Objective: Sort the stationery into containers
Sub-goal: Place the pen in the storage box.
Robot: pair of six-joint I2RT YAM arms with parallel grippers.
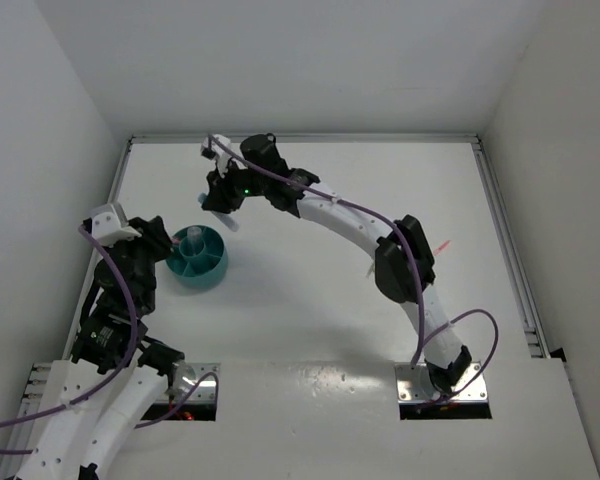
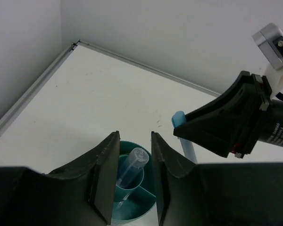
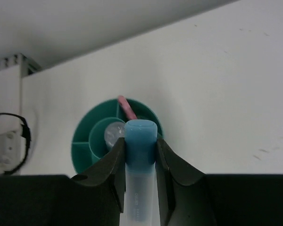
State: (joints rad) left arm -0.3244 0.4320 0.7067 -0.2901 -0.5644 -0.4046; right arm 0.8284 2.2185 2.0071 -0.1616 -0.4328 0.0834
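light: bright, even, overhead | shadows: soft | focus: right claw [image 3: 140,147], blue marker [image 3: 140,134] blurred

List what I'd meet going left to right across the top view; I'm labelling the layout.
left gripper → teal holder → right gripper, holding a blue-capped pen → thin pink pen lying on the table, far right.

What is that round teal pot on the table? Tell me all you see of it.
The holder is a round teal pot, plastic by its look, upright on the white table toward its left side. A central tube rises inside, and walls split the ring around it into compartments. A clear pen stands in the tube; a pink pen leans in an outer compartment. The left arm's fingers sit close beside it; whether they touch it cannot be told.
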